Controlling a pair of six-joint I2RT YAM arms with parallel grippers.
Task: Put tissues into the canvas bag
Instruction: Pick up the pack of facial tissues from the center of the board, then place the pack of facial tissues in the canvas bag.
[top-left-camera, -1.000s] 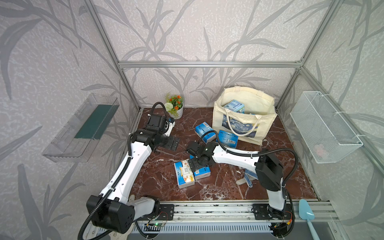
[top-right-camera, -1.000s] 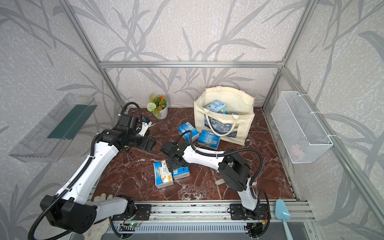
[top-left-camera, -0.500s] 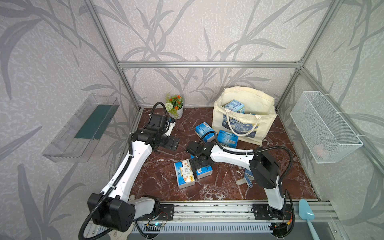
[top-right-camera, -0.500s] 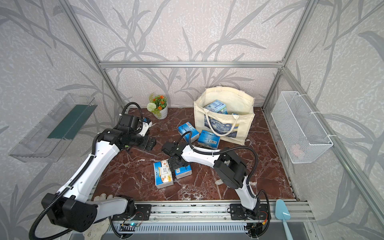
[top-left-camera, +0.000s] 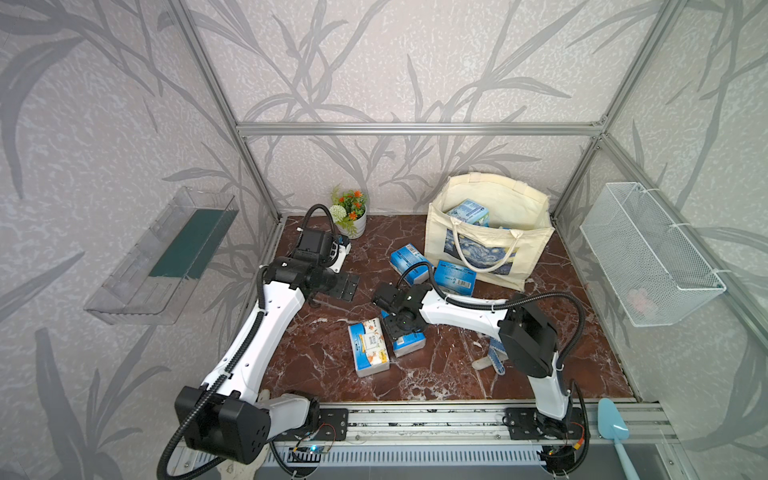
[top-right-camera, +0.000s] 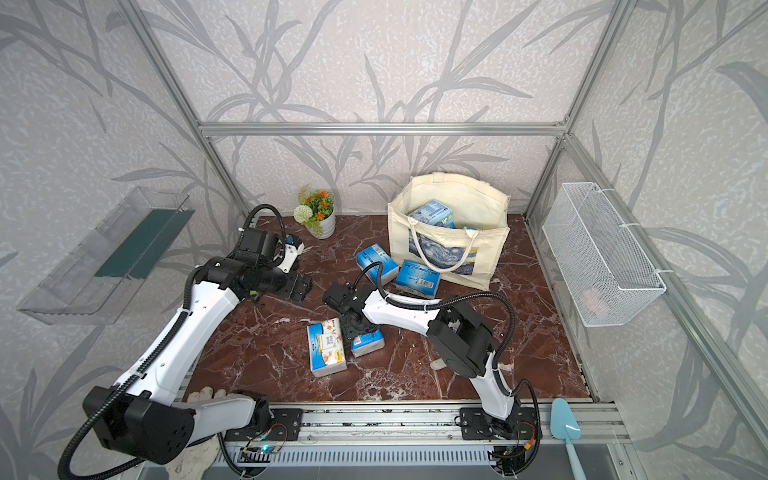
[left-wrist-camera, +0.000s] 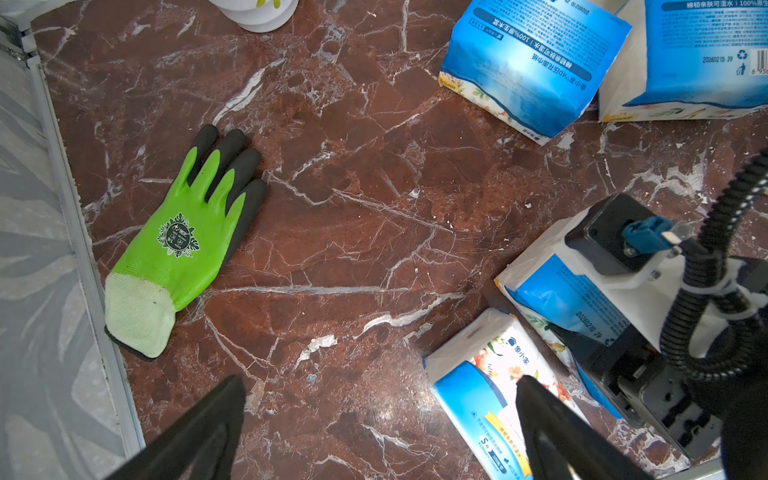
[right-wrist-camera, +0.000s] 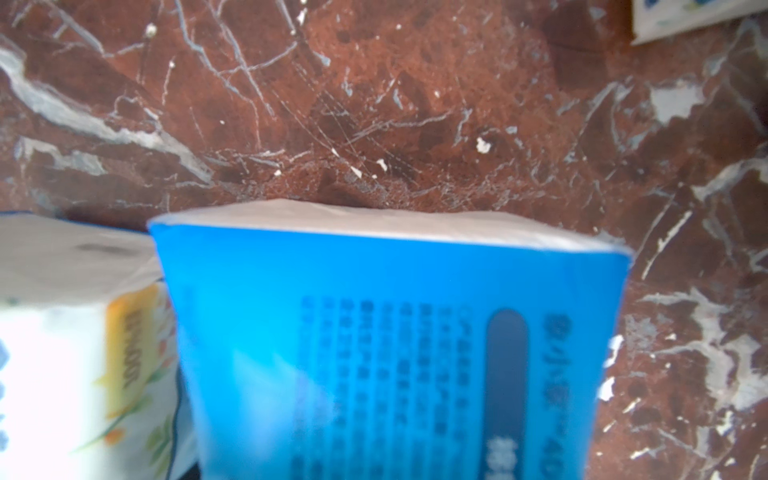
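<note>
My right gripper (top-left-camera: 402, 329) points down onto a blue tissue pack (top-left-camera: 411, 345) at the table's middle. That pack (right-wrist-camera: 395, 332) fills the lower middle of the right wrist view and hides the fingers, so the jaws' state does not show. A floral-faced pack (top-left-camera: 368, 347) lies against it. Two more packs (top-left-camera: 409, 257) (top-left-camera: 455, 277) lie before the canvas bag (top-left-camera: 498, 253), which stands open at the back right with a pack (top-left-camera: 468, 212) inside. My left gripper (left-wrist-camera: 378, 415) is open and empty, hovering over bare marble at the back left, also seen as the left gripper (top-left-camera: 345, 286) in a top view.
A green glove (left-wrist-camera: 187, 241) lies near the left wall rail. A flower pot (top-left-camera: 351, 212) stands at the back. A dotted glove (top-left-camera: 494, 357) lies under the right arm. A wire basket (top-left-camera: 648, 253) hangs on the right wall, a clear shelf (top-left-camera: 166, 257) on the left.
My right gripper has come down and slightly forward onto the blue pack. The left arm has barely moved.
</note>
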